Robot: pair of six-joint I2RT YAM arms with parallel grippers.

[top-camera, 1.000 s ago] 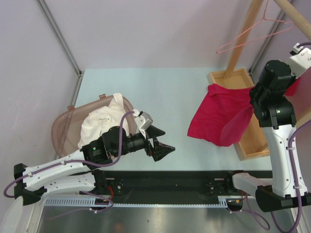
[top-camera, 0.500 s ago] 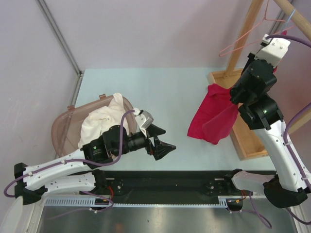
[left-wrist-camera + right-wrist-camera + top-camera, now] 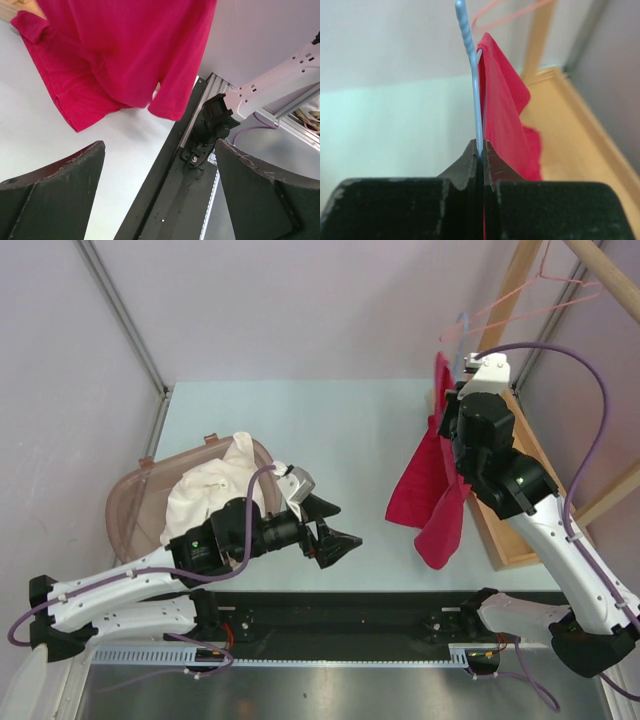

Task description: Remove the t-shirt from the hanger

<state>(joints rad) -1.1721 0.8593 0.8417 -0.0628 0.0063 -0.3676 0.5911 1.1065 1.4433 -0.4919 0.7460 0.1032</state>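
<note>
Wire sits in the pinch of the right fingers [image 3: 457, 172]. They are pressed tight together on the blue hanger [image 3: 472, 80], whose twisted neck rises straight up out of them. The red t-shirt [image 3: 502, 110] hangs from that hanger, touching the wire on the side toward the wooden rack [image 3: 512, 285].

Over the last second this arm has swung left over the rack's base tray, toward the open worktop [image 3: 300, 420], taking hanger and shirt with it. The shirt was slumped wide across the rack's base tray [image 3: 512, 540]. Now it is drawn up into a taller, narrower fold, and its lower hem hangs just off the tray's edge. A pink hanger [image 3: 500, 305] stays on the rack.

The blue hanger looks clear of the rack, but the shirt is not yet off it, so the real removal remains.

Well away from the rack, the left fingers [image 3: 65, 170] are spread wide and hold nothing. They have not moved, and they point at the shirt's hem. The carry has probably brought the cloth within that arm's reach.
</note>
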